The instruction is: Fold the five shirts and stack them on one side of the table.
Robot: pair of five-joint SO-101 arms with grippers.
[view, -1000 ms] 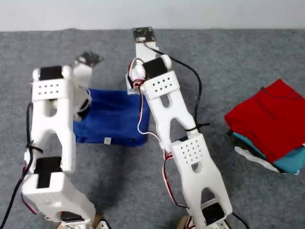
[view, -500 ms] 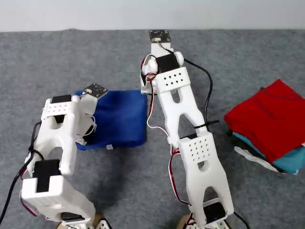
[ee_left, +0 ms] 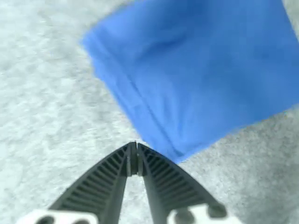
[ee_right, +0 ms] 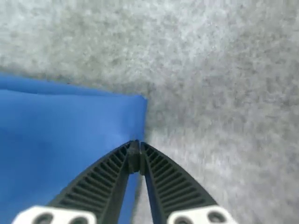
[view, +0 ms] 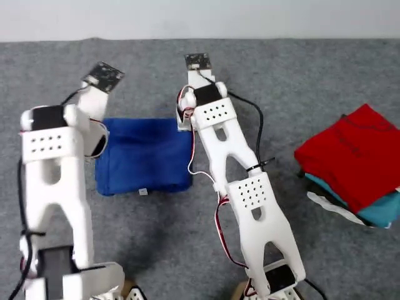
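High view shows the folded blue shirt on the grey worktop between both arms, the shirt stack well apart. The left pincer is clenched, empty, at the shirt's corner; the right pincer is clenched above its edge.

Grey carpeted table, pale wall (far edge)

We find a robotics lab bench: the left arm and right arm, white printed shells with exposed servo wiring, stand at a table under grey felt-like covering, before a bare white wall.
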